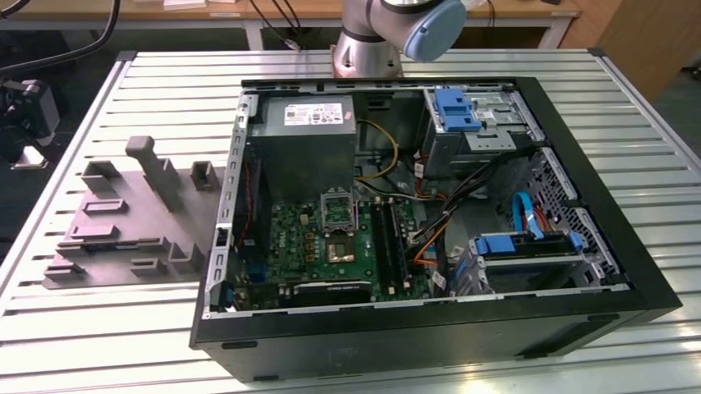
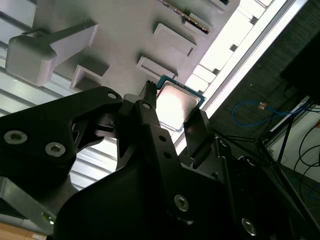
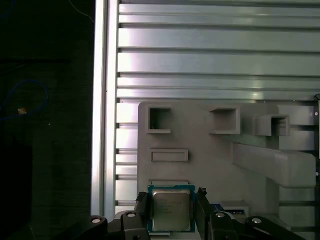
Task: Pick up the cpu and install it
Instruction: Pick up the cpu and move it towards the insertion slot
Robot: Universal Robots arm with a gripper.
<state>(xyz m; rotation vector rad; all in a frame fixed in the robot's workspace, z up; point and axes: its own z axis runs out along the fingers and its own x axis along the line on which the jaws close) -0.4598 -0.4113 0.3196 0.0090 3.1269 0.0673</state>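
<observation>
1. Faint print marks the cpu's (image 3: 171, 210) metal lid, and a white label (image 1: 312, 115) sits on the power supply; neither is legible.
2. One grey fixture (image 1: 131, 222) and one open computer case (image 1: 613, 271) stand on the slatted desk (image 1: 438, 61).
3. The case holds a green circuit board (image 1: 318, 238), a metal-framed socket (image 1: 337, 212) and cables.
4. In both wrist views the end effector (image 3: 172, 194) has its two fingers clamped on opposite edges of the single cpu, over the fixture near the desk's edge.

Exterior view: even overhead light, table (image 1: 98, 328) slats bright, case (image 1: 416, 336) interior dim with soft shadows. Second wrist view: hard glare blows out the cpu (image 2: 175, 107) top and the table's edge rail, foreground near black. First wrist view: slats banded with reflections, floor (image 3: 45, 150) past the table edge very dark.
</observation>
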